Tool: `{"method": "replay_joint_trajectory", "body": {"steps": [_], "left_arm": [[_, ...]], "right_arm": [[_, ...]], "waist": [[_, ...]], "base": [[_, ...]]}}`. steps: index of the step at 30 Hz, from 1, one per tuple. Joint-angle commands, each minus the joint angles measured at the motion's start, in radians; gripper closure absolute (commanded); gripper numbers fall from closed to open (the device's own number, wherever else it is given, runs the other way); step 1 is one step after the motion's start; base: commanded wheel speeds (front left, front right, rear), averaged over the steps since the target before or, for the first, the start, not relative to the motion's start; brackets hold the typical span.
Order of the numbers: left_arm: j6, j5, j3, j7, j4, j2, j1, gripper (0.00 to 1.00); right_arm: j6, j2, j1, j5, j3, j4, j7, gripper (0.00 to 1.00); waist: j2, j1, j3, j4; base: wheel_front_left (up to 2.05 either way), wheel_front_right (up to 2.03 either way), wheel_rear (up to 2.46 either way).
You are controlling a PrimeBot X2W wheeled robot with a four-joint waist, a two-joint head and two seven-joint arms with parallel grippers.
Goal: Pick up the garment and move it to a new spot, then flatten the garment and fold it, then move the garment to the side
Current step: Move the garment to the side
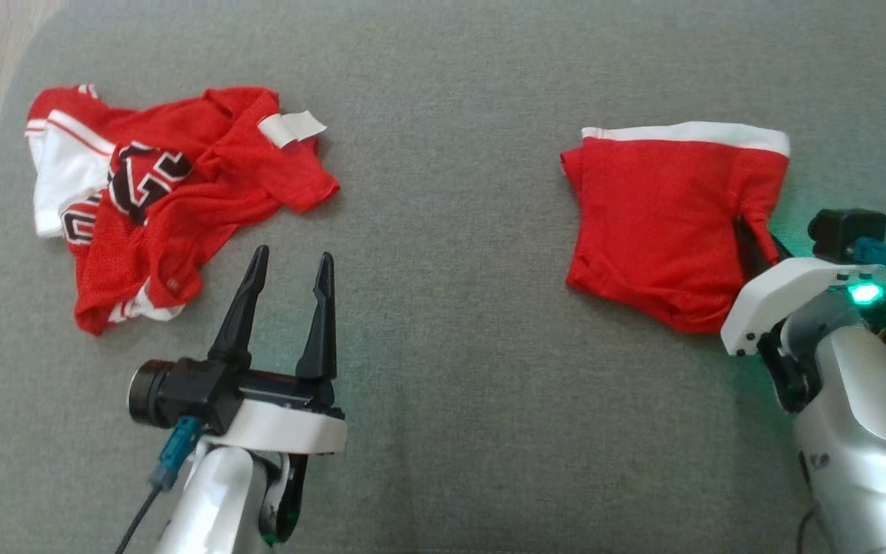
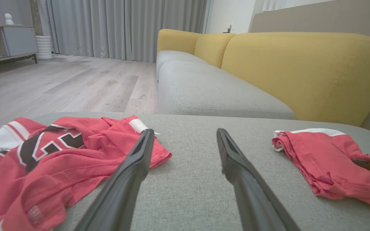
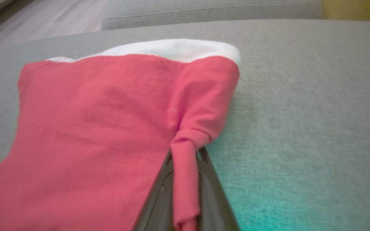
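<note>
Gripping the folded red garment (image 1: 658, 223) at its edge, right tool (image 3: 186, 151) is clamped; left tool (image 1: 289, 265) stands open. Judged: side-move step; next, drag without unfolding.

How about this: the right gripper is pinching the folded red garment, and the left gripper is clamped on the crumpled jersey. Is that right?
Not quite. The left gripper is open and holds nothing, beside the crumpled jersey, as the head view shows. The right gripper is indeed pinching the folded red garment.
</note>
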Motion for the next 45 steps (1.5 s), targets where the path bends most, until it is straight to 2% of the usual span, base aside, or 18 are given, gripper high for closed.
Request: {"method": "replay_joint_trajectory", "body": {"steps": [1, 10, 15, 16, 18, 21, 25, 32, 41, 42, 43, 45], "left_arm": [[0.006, 0.002, 0.031, -0.005, -0.026, 0.004, -0.026, 0.00], [0.008, 0.011, 0.061, -0.005, -0.043, 0.004, -0.001, 0.00], [0.003, 0.014, 0.061, -0.005, -0.060, 0.004, -0.009, 0.00], [0.000, 0.015, 0.058, -0.005, -0.066, 0.004, -0.016, 0.00], [-0.003, 0.016, 0.057, -0.005, -0.068, 0.004, -0.020, 0.00], [-0.006, 0.018, 0.059, -0.005, -0.072, 0.004, -0.027, 0.00], [-0.011, 0.022, 0.060, -0.005, -0.077, 0.004, -0.041, 0.00], [-0.016, 0.023, 0.056, -0.005, -0.077, 0.004, -0.059, 0.00], [-0.024, 0.029, 0.062, -0.005, -0.069, 0.004, -0.069, 0.00], [-0.025, 0.031, 0.064, -0.005, -0.066, 0.004, -0.069, 0.00], [-0.026, 0.031, 0.065, -0.005, -0.065, 0.004, -0.069, 0.00], [-0.025, 0.031, 0.066, -0.005, -0.061, 0.004, -0.068, 0.00]], "right_arm": [[-0.001, -0.018, -0.027, -0.001, 0.039, -0.021, 0.001, 1.00], [-0.001, -0.192, -0.035, -0.003, 0.255, -0.112, 0.034, 1.00], [-0.001, -0.351, -0.046, 0.004, 0.278, -0.138, 0.074, 1.00], [-0.001, -0.420, -0.058, -0.017, 0.280, -0.140, 0.069, 1.00], [-0.001, -0.475, -0.067, -0.043, 0.273, -0.129, 0.055, 1.00], [-0.001, -0.524, -0.080, -0.064, 0.250, -0.111, 0.044, 1.00], [-0.001, -0.568, -0.096, -0.070, 0.188, -0.072, 0.029, 1.00], [-0.001, -0.592, -0.116, -0.068, 0.093, -0.023, -0.010, 1.00], [-0.001, -0.571, -0.136, -0.070, 0.064, -0.004, -0.021, 1.00], [-0.001, -0.556, -0.138, -0.074, 0.048, -0.003, -0.011, 0.26], [-0.001, -0.551, -0.139, -0.077, 0.046, -0.008, -0.009, 0.00], [-0.001, -0.540, -0.141, -0.083, 0.033, -0.021, -0.014, 0.00]], "waist": [[0.0000, -0.0001, -0.014, -0.013], [0.0000, -0.0001, -0.041, -0.070], [0.0000, -0.0001, -0.013, -0.082], [0.0000, -0.0001, 0.005, -0.083], [0.0000, -0.0001, 0.018, -0.082], [0.0000, -0.0001, 0.040, -0.082], [0.0000, -0.0001, 0.069, -0.079], [0.0000, -0.0001, 0.097, -0.075], [0.0000, -0.0001, 0.111, -0.073], [0.0000, -0.0001, 0.108, -0.074], [0.0000, -0.0001, 0.106, -0.074], [0.0000, -0.0001, 0.097, -0.074]], "base": [[0.00, 0.00, 0.00], [0.00, 0.00, 0.00], [0.00, 0.00, 0.00], [0.00, 0.00, 0.00], [0.00, 0.00, 0.00], [0.00, 0.00, 0.00], [0.00, 0.00, 0.00], [0.00, 0.00, 0.00], [0.00, 0.00, 0.00], [0.00, 0.00, 0.00], [0.00, 0.00, 0.00], [0.00, 0.00, 0.00]]}}
